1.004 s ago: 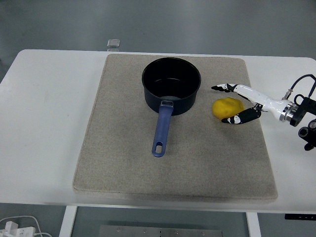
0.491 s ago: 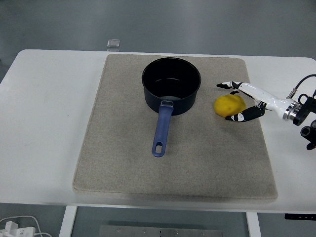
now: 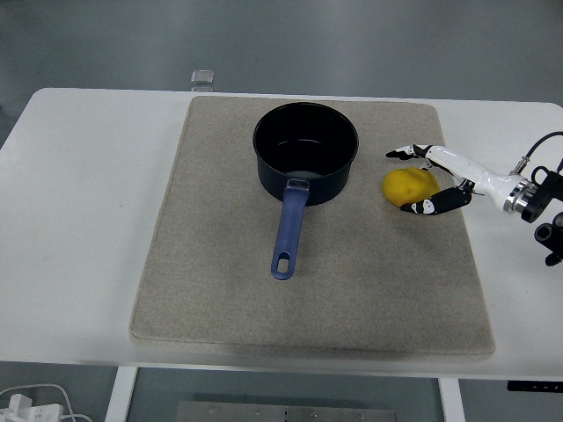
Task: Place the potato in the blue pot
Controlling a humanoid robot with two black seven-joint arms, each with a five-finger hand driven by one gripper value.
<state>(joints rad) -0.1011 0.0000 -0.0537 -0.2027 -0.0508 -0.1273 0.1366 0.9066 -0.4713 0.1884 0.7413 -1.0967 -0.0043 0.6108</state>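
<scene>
Head view: the potato (image 3: 408,186) lay on the grey mat (image 3: 220,290), just right of the blue pot (image 3: 305,151) and apart from it. The pot stood upright near the mat's far edge, its handle (image 3: 288,230) pointing toward the near table edge. The right hand (image 3: 437,176) reached in from the right, fingers (image 3: 406,153) spread around the potato's right side, upper ones above it and lower ones below; whether they touched it could not be told. White table (image 3: 79,220) underneath; a small grey block (image 3: 203,77) sat at its far edge.
</scene>
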